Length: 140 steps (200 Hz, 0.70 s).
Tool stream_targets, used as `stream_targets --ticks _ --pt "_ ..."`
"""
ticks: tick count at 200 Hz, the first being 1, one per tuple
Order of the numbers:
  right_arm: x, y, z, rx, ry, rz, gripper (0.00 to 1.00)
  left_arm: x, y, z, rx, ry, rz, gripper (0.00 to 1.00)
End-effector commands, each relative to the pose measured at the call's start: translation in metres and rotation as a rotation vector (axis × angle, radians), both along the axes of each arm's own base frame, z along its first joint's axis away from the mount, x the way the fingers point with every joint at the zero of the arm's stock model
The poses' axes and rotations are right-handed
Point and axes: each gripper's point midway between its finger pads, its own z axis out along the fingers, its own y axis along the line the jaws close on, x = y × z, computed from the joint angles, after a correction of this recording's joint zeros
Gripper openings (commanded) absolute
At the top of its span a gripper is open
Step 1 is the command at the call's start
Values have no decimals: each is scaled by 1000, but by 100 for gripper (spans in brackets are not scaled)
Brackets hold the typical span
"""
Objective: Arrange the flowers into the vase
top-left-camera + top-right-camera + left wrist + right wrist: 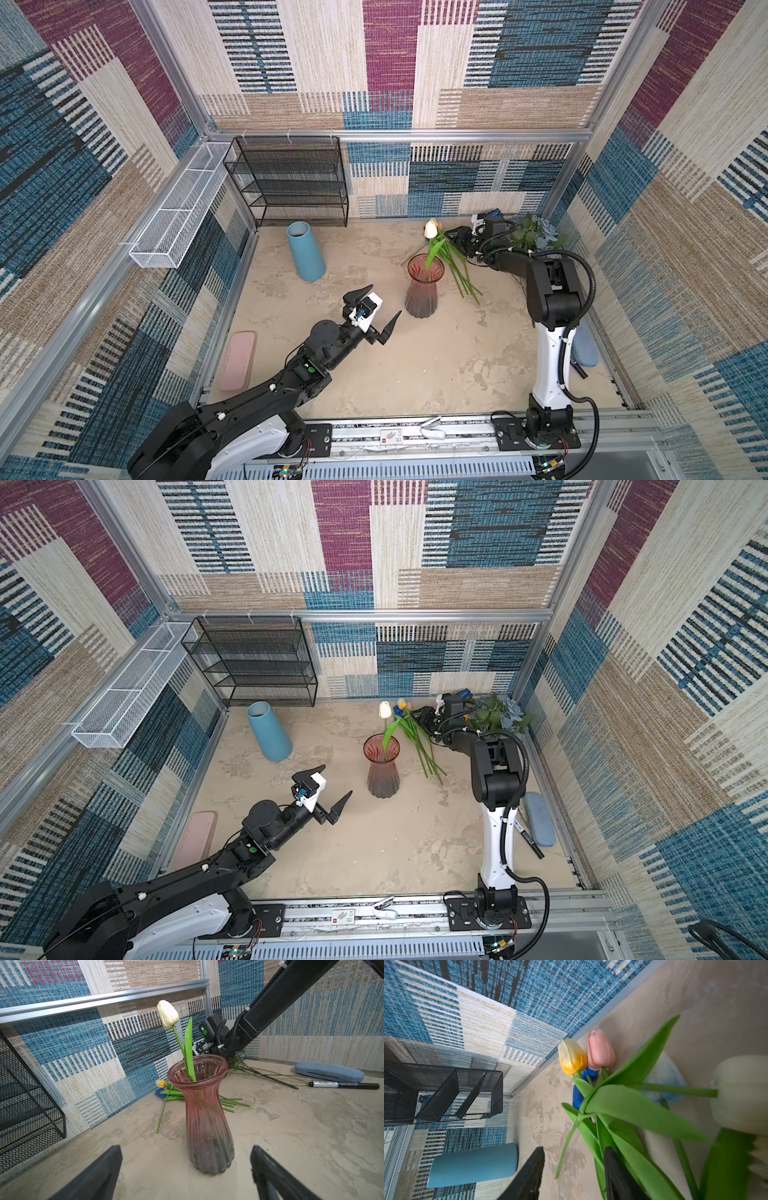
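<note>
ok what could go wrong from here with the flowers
The tulips on the table lie bunched with stems crossing, so the open right gripper may pinch a leaf or two stems at once.
The vase is tall glass and stands free; the left gripper is open and apart from it, so a push at the rim could tip it.
The white tulip leans in the vase and might get knocked out.
</note>
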Motion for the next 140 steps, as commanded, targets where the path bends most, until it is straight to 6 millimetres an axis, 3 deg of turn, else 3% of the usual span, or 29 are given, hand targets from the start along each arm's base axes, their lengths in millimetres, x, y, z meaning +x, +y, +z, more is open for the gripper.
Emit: stream_targets --ticks 1,20,24,39,79,140 --pt "11 5 3 31 -14 -4 50 2 1 9 -10 -34 12 99" --pt "16 6 -9 25 7 -23 50 1 2 10 -10 -35 14 99" --pt "22 7 0 29 -13 -26 50 1 3 10 -10 -36 15 99" --pt "28 8 0 42 -21 -33 48 1 3 11 -8 -38 16 99" --pt "34 6 0 36 -30 -61 22 0 8 10 -4 -38 31 99" --pt "28 2 11 11 -62 -74 7 -1 11 7 -6 -37 44 99"
